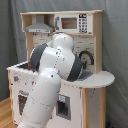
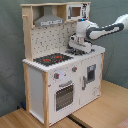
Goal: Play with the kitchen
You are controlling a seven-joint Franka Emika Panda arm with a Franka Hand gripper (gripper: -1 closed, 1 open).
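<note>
The kitchen [image 2: 60,85] is a white and light-wood toy unit, seen in both exterior views. In the second exterior view its black-red hob [image 2: 52,59] lies on the left of the counter, with the grey hood [image 2: 49,21] and dotted backsplash [image 2: 55,37] above and the oven door [image 2: 64,95] below. The arm [image 2: 102,29] reaches in from the second exterior view's right, and my gripper [image 2: 77,49] hangs low over the sink end of the counter. In the first exterior view the arm [image 1: 52,75] hides the middle of the kitchen [image 1: 95,100]; the black tap [image 1: 86,56] shows beside it.
A toy microwave [image 1: 71,23] sits in the top shelf beside the hood [image 1: 40,26]. A second small door [image 2: 90,75] is on the front right. A rounded counter end [image 1: 102,79] juts out sideways. The unit stands on wooden tables [image 2: 107,107] before a grey curtain [image 2: 10,55].
</note>
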